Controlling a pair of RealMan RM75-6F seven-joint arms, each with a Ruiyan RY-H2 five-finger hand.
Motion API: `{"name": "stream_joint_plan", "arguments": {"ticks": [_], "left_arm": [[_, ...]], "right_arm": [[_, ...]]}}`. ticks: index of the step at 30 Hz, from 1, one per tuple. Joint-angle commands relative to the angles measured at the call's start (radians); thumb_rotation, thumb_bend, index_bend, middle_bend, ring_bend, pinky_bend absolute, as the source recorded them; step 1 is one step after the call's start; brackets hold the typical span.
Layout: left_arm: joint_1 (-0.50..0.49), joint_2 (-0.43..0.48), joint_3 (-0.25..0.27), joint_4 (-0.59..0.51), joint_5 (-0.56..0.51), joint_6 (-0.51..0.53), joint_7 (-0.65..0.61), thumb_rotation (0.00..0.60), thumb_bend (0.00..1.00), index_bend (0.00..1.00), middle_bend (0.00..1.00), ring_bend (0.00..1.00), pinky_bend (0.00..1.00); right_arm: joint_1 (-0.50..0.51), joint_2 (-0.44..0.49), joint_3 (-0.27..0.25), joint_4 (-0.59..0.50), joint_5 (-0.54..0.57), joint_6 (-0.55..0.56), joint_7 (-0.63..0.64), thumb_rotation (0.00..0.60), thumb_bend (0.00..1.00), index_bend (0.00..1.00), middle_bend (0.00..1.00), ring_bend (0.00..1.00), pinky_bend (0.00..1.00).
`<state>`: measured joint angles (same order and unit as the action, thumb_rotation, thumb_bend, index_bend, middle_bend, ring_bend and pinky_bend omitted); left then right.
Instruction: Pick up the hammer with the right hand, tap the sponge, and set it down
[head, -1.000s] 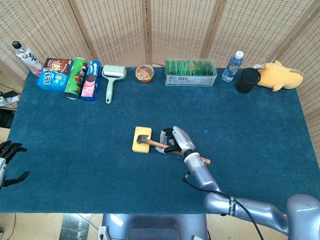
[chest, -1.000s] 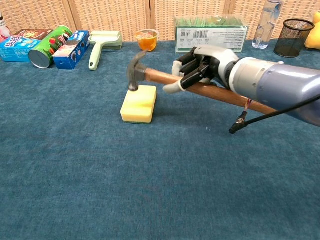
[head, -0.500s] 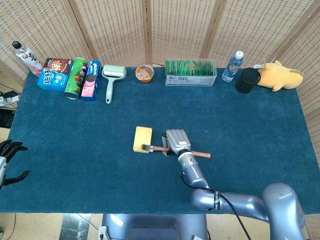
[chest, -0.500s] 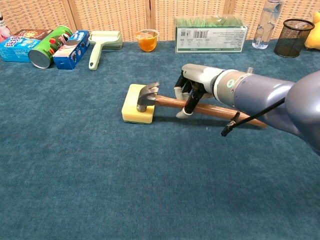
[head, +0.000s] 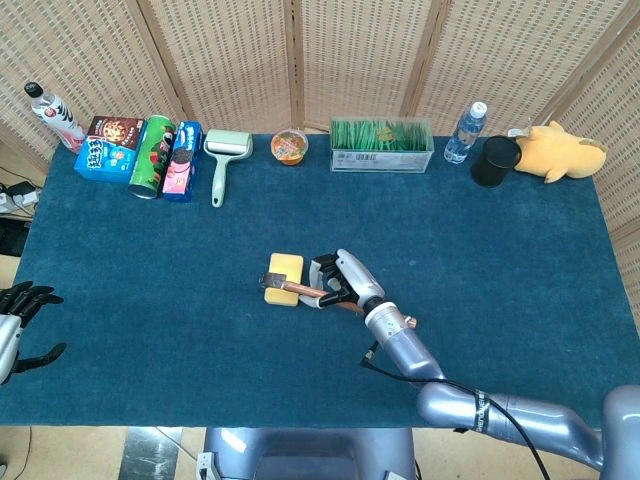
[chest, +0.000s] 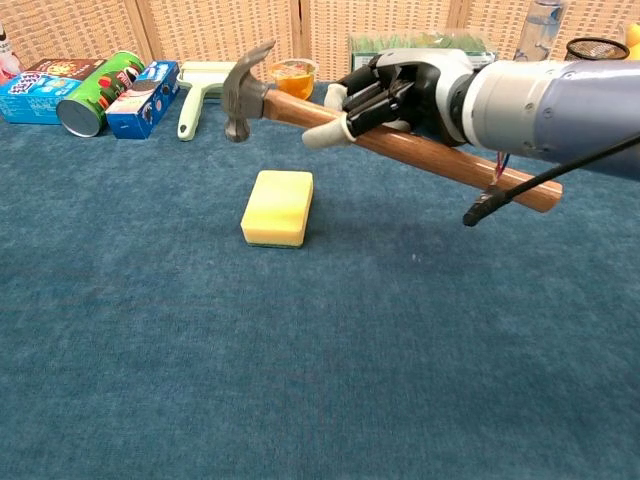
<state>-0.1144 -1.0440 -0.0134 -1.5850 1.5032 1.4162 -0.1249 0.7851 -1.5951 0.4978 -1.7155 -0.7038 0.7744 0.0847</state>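
Note:
My right hand (chest: 395, 95) grips the wooden handle of the hammer (chest: 300, 108) and holds it up in the air. The steel head (chest: 240, 92) hangs well above the yellow sponge (chest: 279, 207), which lies flat on the blue cloth. From the head view the hammer (head: 290, 289) crosses over the sponge (head: 284, 270), with my right hand (head: 345, 283) just right of it. My left hand (head: 20, 318) shows at the far left edge, off the table, fingers spread and holding nothing.
Along the back edge stand snack boxes (head: 110, 146), a green can (head: 152, 156), a lint roller (head: 224, 158), an orange cup (head: 289, 146), a green-filled clear box (head: 381, 146), a water bottle (head: 464, 132), a black mesh cup (head: 494, 160) and a yellow plush toy (head: 558, 150).
Half a second ago the hammer head rested on the sponge; now my right hand has swung it up, clear above the sponge. The left hand has not moved.

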Motion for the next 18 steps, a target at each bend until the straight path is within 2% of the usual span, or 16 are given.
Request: {"name": "stream_joint_plan", "arguments": {"ticks": [1, 6, 10, 14, 18], "left_arm": [[0.000, 0.001, 0.001, -0.006, 0.001, 0.000, 0.007, 0.600, 0.24, 0.29, 0.21, 0.11, 0.11], [0.001, 0.003, 0.001, -0.015, -0.004, -0.001, 0.020, 0.600, 0.23, 0.29, 0.21, 0.11, 0.11], [0.001, 0.004, 0.001, -0.019, -0.006, -0.004, 0.025, 0.600, 0.24, 0.29, 0.21, 0.11, 0.11], [0.001, 0.004, 0.002, -0.019, -0.010, -0.006, 0.029, 0.600, 0.23, 0.29, 0.21, 0.11, 0.11], [0.004, 0.005, 0.003, -0.020, -0.014, -0.007, 0.031, 0.600, 0.23, 0.29, 0.21, 0.11, 0.11]], "right_arm": [[-0.033, 0.024, 0.024, -0.011, -0.020, -0.066, 0.096, 0.600, 0.27, 0.88, 1.00, 1.00, 1.00], [-0.051, 0.026, 0.037, 0.014, -0.055, -0.125, 0.201, 0.600, 0.27, 0.88, 1.00, 1.00, 1.00], [-0.052, 0.013, 0.025, 0.045, -0.104, -0.122, 0.225, 0.600, 0.27, 0.88, 1.00, 1.00, 1.00], [-0.030, -0.010, -0.014, 0.098, -0.138, -0.077, 0.174, 0.600, 0.27, 0.88, 1.00, 1.00, 1.00], [0.020, -0.037, -0.083, 0.177, -0.138, 0.001, 0.010, 0.600, 0.27, 0.88, 1.00, 1.00, 1.00]]}}
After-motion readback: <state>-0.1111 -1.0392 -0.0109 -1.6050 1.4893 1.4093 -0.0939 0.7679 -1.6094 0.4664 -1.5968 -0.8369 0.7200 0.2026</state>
